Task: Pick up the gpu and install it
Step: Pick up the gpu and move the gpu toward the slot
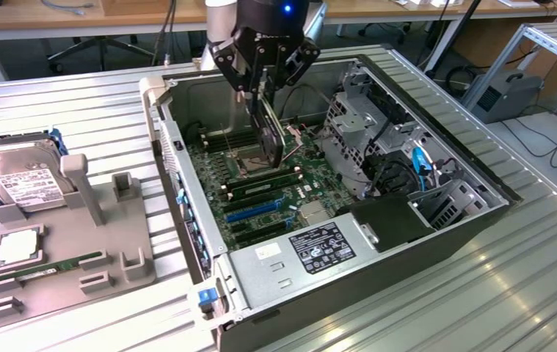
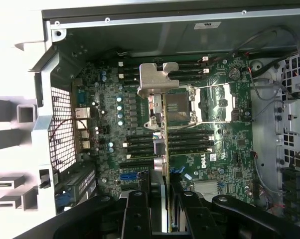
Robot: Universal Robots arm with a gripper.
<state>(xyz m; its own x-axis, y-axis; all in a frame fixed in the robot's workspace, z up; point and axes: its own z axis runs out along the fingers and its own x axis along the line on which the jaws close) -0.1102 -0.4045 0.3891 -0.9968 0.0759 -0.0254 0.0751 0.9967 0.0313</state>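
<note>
Ribbed aluminium desk (image 1: 513, 293) up front, and on it the big black and silver tower computer case (image 1: 357, 293), lying on its side with the panel off. Towards the exterior view's left sits the grey moulded parts holder (image 1: 82, 220), carrying a boxy silver hard drive with a white label (image 1: 19, 180). Inside the case, the wide green motherboard (image 2: 105, 129) lies flat across the floor. Above it hangs the black two-fingered end effector (image 1: 263, 92), clamped on the thin dark green gpu card (image 2: 166, 149), which the wrist view catches edge-on. The card hangs down into the case above the middle of the board, near the processor socket, with its silver metal bracket (image 2: 157, 79) at the end away from the fingers. It looks clear of the board and is in no slot. So the pick-up looks done and the carry toward installation is in hand. Seating it, I'd judge, calls for the card's contact edge lined up squarely along a blue expansion slot (image 1: 254, 211) near the case's bracket wall, then straight, even pressure without tilt.
</note>
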